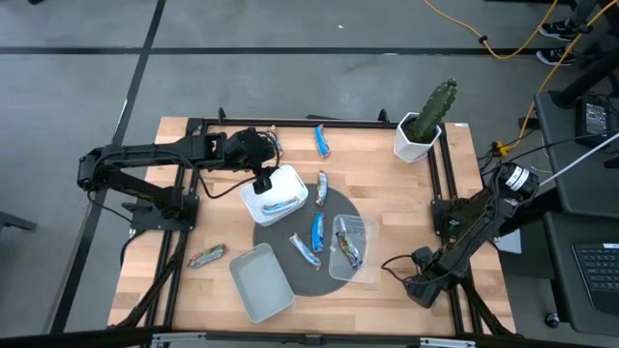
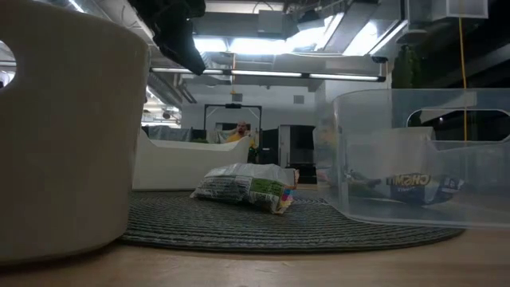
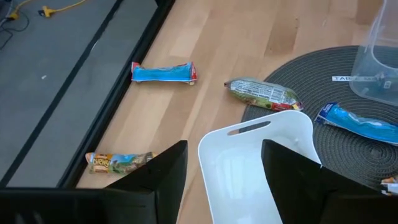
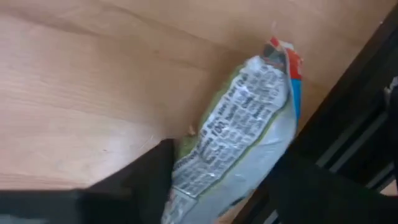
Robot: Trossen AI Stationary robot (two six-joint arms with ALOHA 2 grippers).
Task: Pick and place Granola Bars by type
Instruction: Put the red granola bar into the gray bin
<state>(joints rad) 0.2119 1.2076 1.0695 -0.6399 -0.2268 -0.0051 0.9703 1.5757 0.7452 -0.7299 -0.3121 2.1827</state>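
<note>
One bar seemingly lies lengthwise between right claw fingers.

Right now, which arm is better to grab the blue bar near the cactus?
Left. Its open pincer hangs over the white tub, close to that bar. The right pincer is far off at the opposite edge.

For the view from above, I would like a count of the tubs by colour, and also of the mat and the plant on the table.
White tub: 1
Grey tub: 1
Clear tub: 1
Round dark mat: 1
Potted cactus: 1
Total: 5
</note>
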